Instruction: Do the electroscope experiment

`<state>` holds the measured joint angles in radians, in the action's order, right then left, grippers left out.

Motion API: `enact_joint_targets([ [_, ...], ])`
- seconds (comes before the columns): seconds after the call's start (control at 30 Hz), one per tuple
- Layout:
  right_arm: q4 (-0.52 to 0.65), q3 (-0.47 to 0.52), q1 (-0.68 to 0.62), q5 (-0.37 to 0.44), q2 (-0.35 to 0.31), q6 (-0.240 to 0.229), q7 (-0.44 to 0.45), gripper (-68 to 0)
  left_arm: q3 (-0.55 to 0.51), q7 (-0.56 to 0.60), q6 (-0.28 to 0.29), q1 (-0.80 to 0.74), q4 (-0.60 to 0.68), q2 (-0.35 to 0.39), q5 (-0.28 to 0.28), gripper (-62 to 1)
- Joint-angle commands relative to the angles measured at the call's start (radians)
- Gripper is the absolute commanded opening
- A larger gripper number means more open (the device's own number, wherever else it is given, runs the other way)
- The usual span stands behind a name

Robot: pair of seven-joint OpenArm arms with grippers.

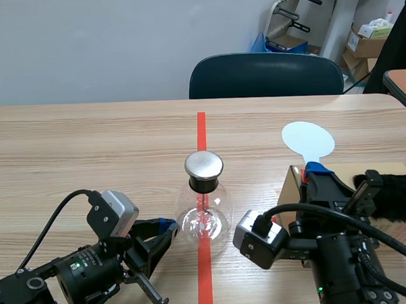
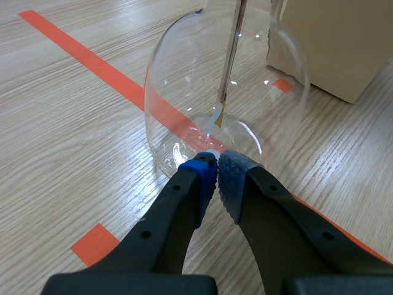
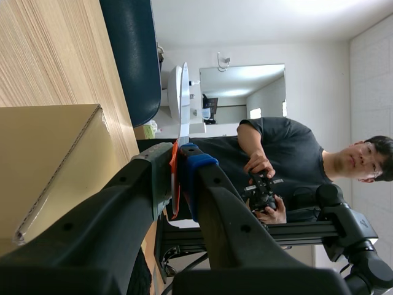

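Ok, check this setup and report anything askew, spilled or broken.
Nothing stands out. The glass flask stands upright on the tape line, unbroken, with its metal cap seated level on the neck. The white paddle is gripped flat between the right fingers. Nothing is spilled on the table.

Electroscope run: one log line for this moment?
left gripper shut, tips at electroscope base | right gripper shut on paddle, by box | paddle apart from electroscope
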<state>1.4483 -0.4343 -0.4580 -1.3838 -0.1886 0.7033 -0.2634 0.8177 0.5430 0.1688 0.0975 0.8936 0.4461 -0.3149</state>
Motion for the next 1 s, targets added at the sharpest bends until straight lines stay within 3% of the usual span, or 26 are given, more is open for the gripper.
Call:
enact_joint_targets([
  [0.0,0.025,0.003,0.011,0.000,-0.002,0.014,0.001,-65.6,-0.005,0.017,0.009,0.002,0.018,-0.014,-0.006,-55.0],
  [0.17,0.025,0.003,0.011,0.000,-0.002,0.014,0.077,-65.6,-0.005,0.017,0.009,0.002,0.018,-0.014,-0.006,-55.0],
  [0.67,0.025,0.003,0.012,0.000,-0.002,0.014,0.422,-65.6,-0.005,0.018,0.009,0.002,0.018,-0.014,-0.006,-55.0],
  [0.97,0.025,0.003,0.012,0.000,-0.002,0.014,0.549,-65.6,-0.005,0.018,0.009,0.002,0.018,-0.014,-0.006,-55.0],
])
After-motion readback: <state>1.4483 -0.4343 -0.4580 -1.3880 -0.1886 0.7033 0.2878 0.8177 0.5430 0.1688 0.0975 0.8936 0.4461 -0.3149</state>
